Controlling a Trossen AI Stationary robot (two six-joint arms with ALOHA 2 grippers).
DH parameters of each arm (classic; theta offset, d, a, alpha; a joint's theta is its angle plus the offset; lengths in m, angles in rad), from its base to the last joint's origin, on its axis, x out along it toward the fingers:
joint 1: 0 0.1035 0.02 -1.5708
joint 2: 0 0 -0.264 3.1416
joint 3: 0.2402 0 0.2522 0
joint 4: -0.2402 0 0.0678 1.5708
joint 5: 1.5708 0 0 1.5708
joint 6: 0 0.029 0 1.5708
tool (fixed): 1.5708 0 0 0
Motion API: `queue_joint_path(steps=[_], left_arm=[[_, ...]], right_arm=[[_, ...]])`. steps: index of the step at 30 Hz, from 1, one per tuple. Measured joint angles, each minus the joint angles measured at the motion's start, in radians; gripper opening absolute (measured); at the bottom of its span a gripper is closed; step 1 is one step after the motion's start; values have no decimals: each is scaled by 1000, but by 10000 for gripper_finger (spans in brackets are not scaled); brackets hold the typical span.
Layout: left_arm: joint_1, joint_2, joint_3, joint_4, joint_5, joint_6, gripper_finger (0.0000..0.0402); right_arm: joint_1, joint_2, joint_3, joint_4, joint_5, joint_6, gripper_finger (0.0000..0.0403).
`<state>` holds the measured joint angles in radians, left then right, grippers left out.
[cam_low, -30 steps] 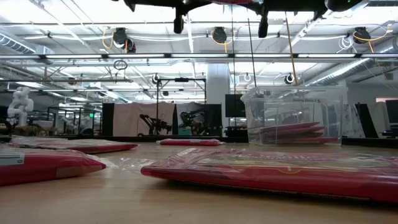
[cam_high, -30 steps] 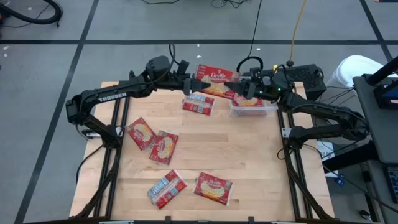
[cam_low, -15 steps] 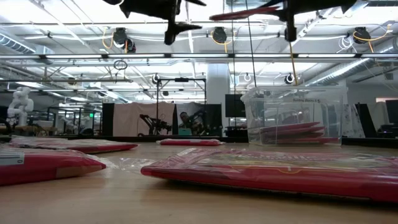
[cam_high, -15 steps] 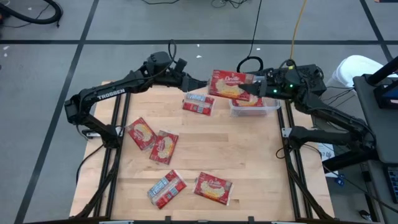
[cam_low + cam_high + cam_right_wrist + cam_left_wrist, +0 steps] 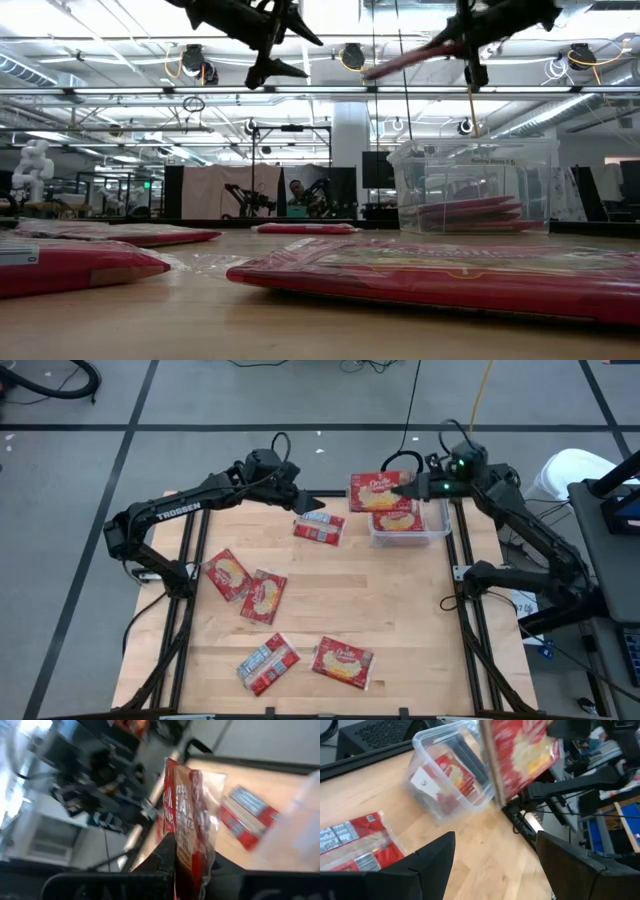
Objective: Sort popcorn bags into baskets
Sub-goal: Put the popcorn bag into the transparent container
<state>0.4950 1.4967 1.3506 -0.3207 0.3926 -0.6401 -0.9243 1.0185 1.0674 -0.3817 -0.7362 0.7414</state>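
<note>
Right arm carrying a packet above the tub

High view: the right gripper [image 5: 408, 487] is clamped on a flat red popcorn packet [image 5: 381, 492], raised over the far-left rim of the clear rounded plastic tub [image 5: 437, 532] at the table's far right; five more packets lie on the wooden table [image 5: 400, 620]; left gripper [image 5: 305, 503] hangs nearby, empty; low view: the packet [image 5: 410, 58] tilts, sagging little; left wrist view: the dark fingers [image 5: 427, 862] stand wide apart; the tub [image 5: 427, 750] already holds packets; probably light, slick film, best pinched at an edge
</note>
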Motion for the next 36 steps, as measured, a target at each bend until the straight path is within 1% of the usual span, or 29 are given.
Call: queue_joint_path(steps=[2,5,7,11,13,18,22,25,30,31,34,36], left_arm=[[-2,0,0,0,-13,-10,282],[-3,0,0,0,-28,-28,282],[-5,0,0,-1,-28,-49,282],[-10,0,0,-1,-30,-54,282],[-17,0,0,-1,-54,-52,282],[-28,0,0,-1,-112,-24,282],[-18,0,0,-1,-137,19,282],[-3,0,0,-1,-138,52,282],[23,1,0,-1,-127,117,282],[26,1,0,-1,-121,136,282],[29,1,0,-1,-106,187,282],[29,1,0,-1,-105,194,282]], right_arm=[[-37,48,40,-77,-47,-81,9],[-90,99,89,-145,-110,-176,9],[-124,120,113,-190,-132,-217,9],[-194,131,125,-257,-103,-265,9],[-221,130,125,-281,-77,-293,9],[-275,131,125,-405,-68,-367,9],[-289,130,125,-510,6,-424,9],[-290,130,125,-556,91,-445,9],[-290,133,125,-548,220,-446,13],[-290,137,125,-546,237,-447,15],[-289,154,113,-536,238,-446,19],[-286,169,101,-535,236,-440,19]])
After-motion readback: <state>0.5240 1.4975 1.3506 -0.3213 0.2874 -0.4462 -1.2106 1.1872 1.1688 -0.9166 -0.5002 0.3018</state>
